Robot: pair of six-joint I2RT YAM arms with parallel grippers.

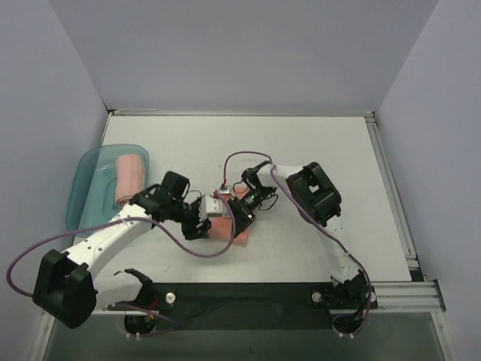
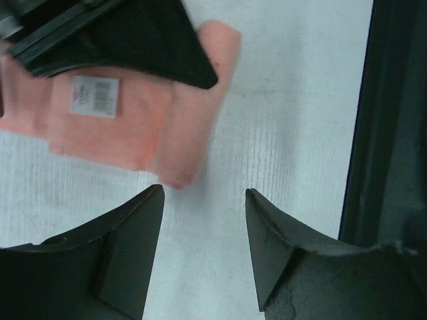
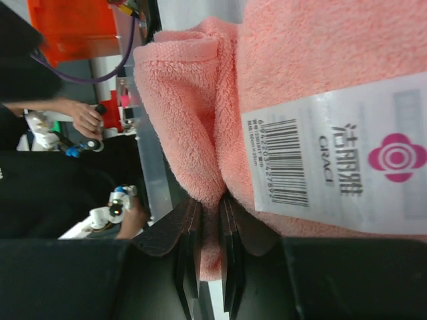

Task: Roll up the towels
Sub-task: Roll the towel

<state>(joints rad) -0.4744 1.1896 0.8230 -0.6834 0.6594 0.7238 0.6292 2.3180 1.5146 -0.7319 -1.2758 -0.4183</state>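
Left gripper: jaws apart, empty, over table beside flat towel.
Right gripper: clamped on a fold of the flat towel, mid-table.
Rolled towel: 1, lying in teal tray.

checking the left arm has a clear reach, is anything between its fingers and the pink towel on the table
Nothing visible. Only bare table lies between the open left gripper and the towel's near corner. The right gripper is at the towel's far side, shut on its edge, not in the path.
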